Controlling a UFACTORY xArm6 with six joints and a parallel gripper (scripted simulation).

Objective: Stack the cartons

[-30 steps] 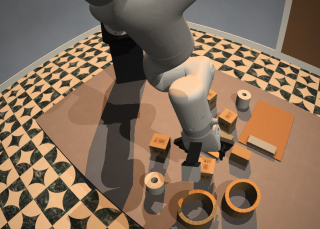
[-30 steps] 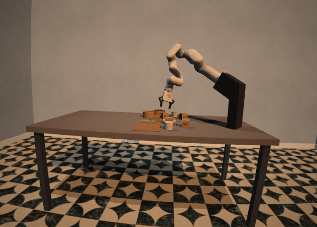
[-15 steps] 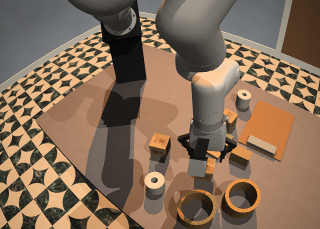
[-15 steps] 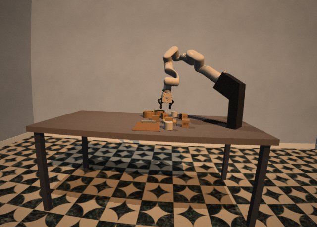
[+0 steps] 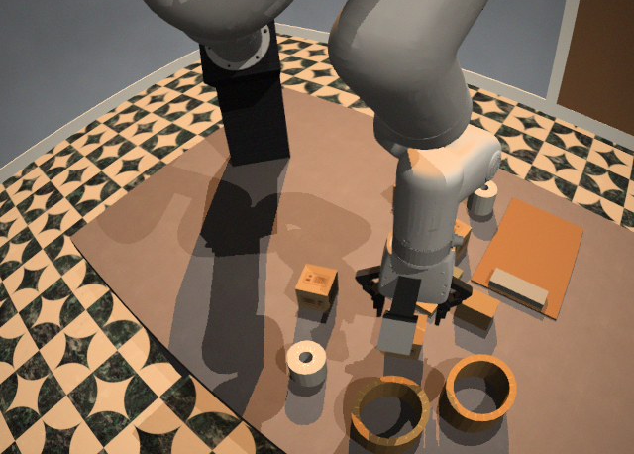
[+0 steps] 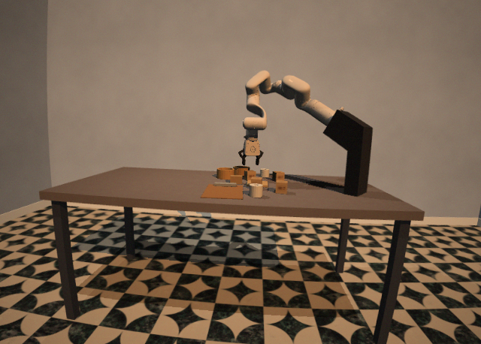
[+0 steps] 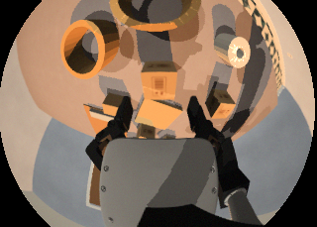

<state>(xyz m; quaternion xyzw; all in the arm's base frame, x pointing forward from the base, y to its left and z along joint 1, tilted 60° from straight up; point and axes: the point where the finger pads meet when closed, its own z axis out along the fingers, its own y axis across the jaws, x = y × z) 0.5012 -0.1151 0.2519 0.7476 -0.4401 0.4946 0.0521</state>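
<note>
A bare room for robot trials: plain grey walls, a patterned tile floor in tan and dark green, and a lone brown table with a robot arm's black pedestal near its far right edge.
</note>
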